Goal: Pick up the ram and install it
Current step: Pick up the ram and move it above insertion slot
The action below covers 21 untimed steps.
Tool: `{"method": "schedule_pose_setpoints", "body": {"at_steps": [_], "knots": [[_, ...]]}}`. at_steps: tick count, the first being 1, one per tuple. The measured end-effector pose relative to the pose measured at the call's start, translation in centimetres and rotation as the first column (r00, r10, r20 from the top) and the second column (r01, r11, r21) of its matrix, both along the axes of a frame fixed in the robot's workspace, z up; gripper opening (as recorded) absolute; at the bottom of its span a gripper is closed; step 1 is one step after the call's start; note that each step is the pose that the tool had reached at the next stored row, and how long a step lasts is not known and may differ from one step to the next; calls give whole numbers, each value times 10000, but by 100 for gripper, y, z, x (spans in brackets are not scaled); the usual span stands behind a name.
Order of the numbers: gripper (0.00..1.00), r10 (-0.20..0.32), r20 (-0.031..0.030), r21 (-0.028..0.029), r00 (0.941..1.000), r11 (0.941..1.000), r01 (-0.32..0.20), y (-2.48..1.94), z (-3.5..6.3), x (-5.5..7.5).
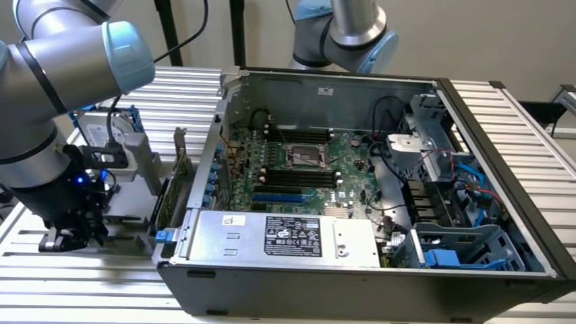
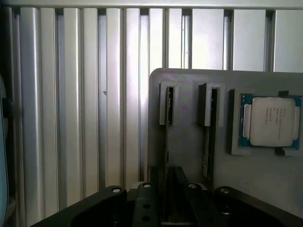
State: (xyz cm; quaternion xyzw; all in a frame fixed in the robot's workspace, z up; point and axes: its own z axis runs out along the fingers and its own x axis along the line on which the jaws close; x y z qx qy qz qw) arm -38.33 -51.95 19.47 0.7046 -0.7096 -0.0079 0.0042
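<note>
Ribbed aluminium table; grey slotted holder; jaws apparently spread astride thin ram.

Light: soft, even, from overhead | Exterior view: pale sheen on arm; computer case front dark, floor mildly shaded | Wrist view: slatted table washed bright, streaked with glare; grey tray slots deeply shadowed; gripper near-black, underexposed

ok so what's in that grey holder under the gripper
The grey holder carries a processor chip in a recess, plus one ram stick and a second stick, edge-up in slots. The gripper covers part of the first stick.
</note>
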Motion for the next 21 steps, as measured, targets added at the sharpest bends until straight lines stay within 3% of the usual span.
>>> {"method": "schedule_pose_setpoints", "body": {"at_steps": [6,8,9,14,21], "knots": [[27,-3,0,19,10000,10000,3,0,-3,0],[25,-3,0,25,10000,10000,3,0,-4,0],[18,-3,0,27,10000,10000,3,0,-4,0],[14,-3,0,28,10000,10000,3,0,-4,0],[14,16,2,29,10000,10000,-16,1,-6,2]]}}
